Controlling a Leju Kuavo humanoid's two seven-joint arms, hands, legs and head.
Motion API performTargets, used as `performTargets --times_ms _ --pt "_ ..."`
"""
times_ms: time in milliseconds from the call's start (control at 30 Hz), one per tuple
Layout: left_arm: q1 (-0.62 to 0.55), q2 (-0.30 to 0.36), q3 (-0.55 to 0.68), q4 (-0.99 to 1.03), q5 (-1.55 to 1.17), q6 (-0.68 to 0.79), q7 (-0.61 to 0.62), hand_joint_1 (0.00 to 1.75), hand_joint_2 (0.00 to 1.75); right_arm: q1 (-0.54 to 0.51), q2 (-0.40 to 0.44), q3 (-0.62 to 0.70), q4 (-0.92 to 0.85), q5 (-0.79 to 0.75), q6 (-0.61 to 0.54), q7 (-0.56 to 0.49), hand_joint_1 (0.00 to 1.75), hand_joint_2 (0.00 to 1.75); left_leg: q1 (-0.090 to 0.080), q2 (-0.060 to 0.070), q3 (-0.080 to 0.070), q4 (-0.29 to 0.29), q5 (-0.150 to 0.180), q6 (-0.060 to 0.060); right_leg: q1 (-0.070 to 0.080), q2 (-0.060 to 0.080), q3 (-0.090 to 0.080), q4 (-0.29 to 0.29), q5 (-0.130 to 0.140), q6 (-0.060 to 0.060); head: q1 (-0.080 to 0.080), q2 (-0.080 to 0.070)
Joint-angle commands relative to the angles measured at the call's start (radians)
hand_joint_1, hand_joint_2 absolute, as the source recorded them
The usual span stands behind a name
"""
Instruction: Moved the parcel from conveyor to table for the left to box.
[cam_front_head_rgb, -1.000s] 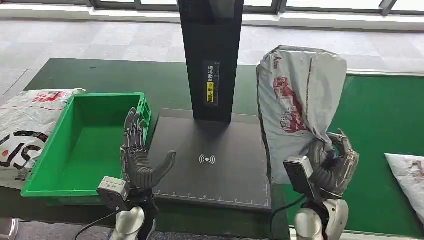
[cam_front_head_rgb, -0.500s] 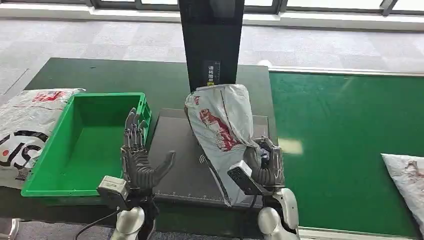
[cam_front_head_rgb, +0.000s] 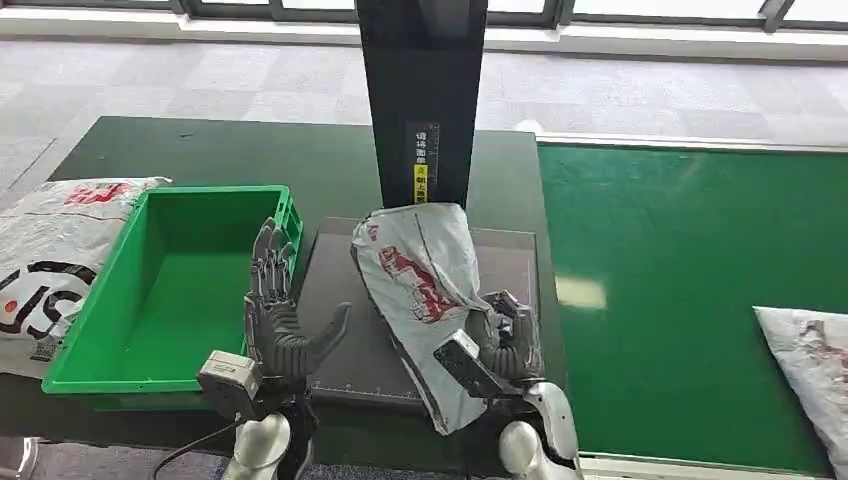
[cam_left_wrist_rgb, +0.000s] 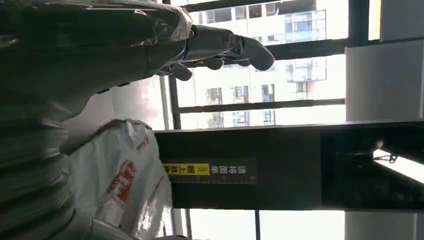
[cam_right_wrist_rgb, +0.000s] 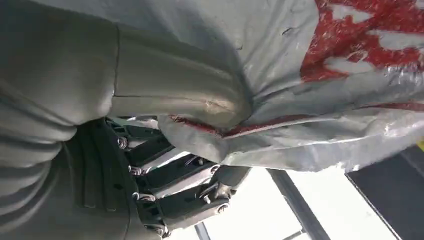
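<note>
A grey plastic parcel (cam_front_head_rgb: 425, 290) with red print leans over the dark scanner pad (cam_front_head_rgb: 340, 300) in the middle of the table. My right hand (cam_front_head_rgb: 508, 340) grips its lower right edge; the thumb presses into the bag (cam_right_wrist_rgb: 310, 80) in the right wrist view. My left hand (cam_front_head_rgb: 280, 310) is held upright and open, fingers spread, between the green box (cam_front_head_rgb: 160, 290) and the pad, holding nothing. The left wrist view has the parcel (cam_left_wrist_rgb: 125, 185) beside the black post (cam_left_wrist_rgb: 280, 165).
A black scanner post (cam_front_head_rgb: 422, 110) with a yellow label stands behind the pad. The green conveyor belt (cam_front_head_rgb: 690, 290) runs on the right, with another parcel (cam_front_head_rgb: 810, 350) at its right edge. A white printed bag (cam_front_head_rgb: 50, 260) lies left of the green box.
My right hand has carried the parcel leftward from the conveyor side onto the scanner pad and lowered it. The left hand has stayed in place, open.
</note>
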Motion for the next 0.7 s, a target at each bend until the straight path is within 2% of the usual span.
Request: performTargets --times_ms 33,567,667,700 --pt "-0.001 -0.026 0.028 0.033 0.01 0.013 0.002 0.0 1.75 -0.09 0.009 0.031 0.156 -0.007 -0.025 0.005 0.0 1.75 0.0 0.002 0.001 -0.001 0.0 0.001 0.0 0.001 0.0 -0.001 0.001 -0.001 0.0 0.0" --pt "0.01 -0.027 0.03 0.018 0.01 0.018 0.002 0.0 1.75 -0.095 0.006 0.031 0.147 -0.012 -0.069 -0.002 0.0 1.75 0.0 0.002 -0.003 -0.001 0.0 0.001 0.0 0.001 0.0 0.0 0.0 -0.001 0.0 0.0" --pt "0.009 -0.026 0.027 0.024 0.009 0.022 0.002 0.0 1.75 -0.081 0.007 0.026 0.104 -0.004 -0.168 -0.016 0.0 1.75 0.0 0.002 -0.003 -0.001 0.0 0.001 0.0 0.001 0.0 0.0 0.0 -0.001 0.0 0.0" --pt "0.005 -0.026 0.026 0.04 0.003 0.029 0.002 0.0 1.75 -0.051 0.035 -0.03 0.003 0.017 -0.17 -0.065 0.0 1.75 0.0 0.003 -0.002 -0.002 0.0 0.001 0.0 0.001 0.0 -0.001 0.001 -0.002 0.0 0.0"
